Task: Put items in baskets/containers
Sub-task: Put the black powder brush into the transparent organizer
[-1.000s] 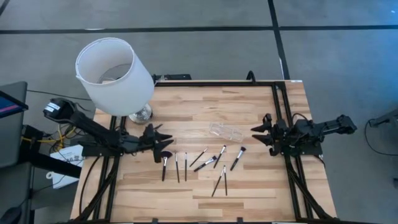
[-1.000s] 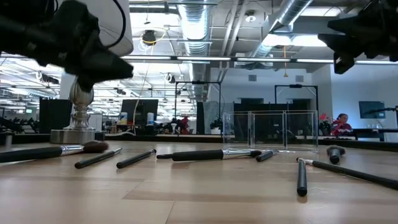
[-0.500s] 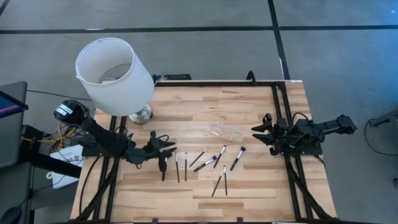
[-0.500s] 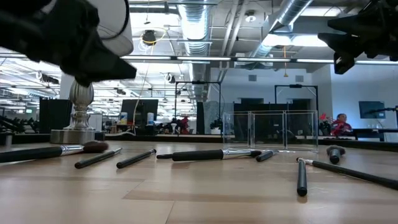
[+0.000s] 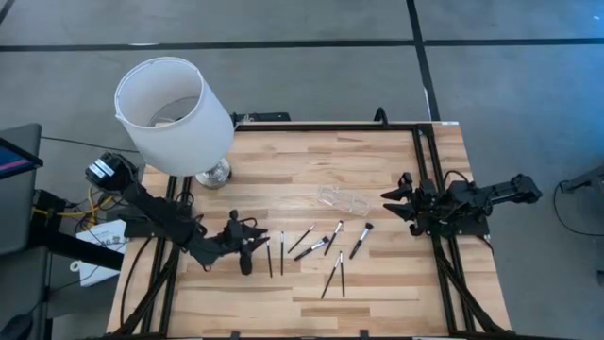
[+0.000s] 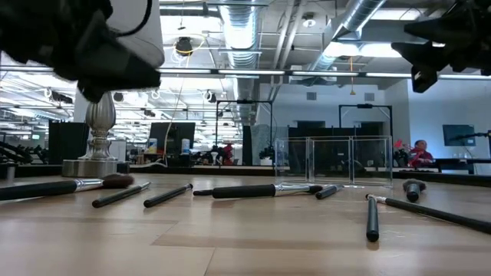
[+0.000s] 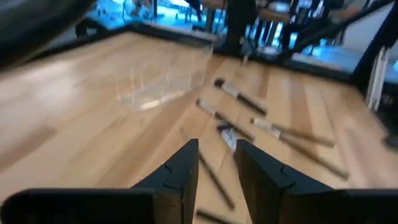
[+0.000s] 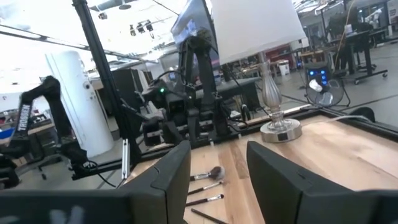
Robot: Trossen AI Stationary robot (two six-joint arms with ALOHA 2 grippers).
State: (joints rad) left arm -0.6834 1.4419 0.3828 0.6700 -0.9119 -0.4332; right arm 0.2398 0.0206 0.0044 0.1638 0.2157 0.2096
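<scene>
Several thin black-handled makeup brushes (image 5: 311,250) lie flat on the wooden table, also seen in the low view (image 6: 261,191) and the left wrist view (image 7: 239,93). The one with the fluffy head (image 6: 77,184) is leftmost. The clear tray (image 5: 342,199) stands just beyond them (image 6: 330,161) (image 7: 158,84). My left gripper (image 5: 250,238) hovers open above the fluffy-headed brush, well off the table (image 6: 115,69); a thin brush shows past its narrow finger gap (image 7: 216,146). My right gripper (image 5: 389,205) waits open at the table's right side (image 8: 217,155).
A big white lampshade (image 5: 175,113) on a silver base (image 5: 212,173) stands at the table's far left corner, close behind my left arm. Black rails (image 5: 420,161) frame the table's far and side edges. Bare wood lies toward the near edge (image 5: 311,316).
My left gripper has swung from beside the lamp base toward the table's near edge and a little to the right, ending above the leftmost brush. The brushes and the tray have stayed where they were.
</scene>
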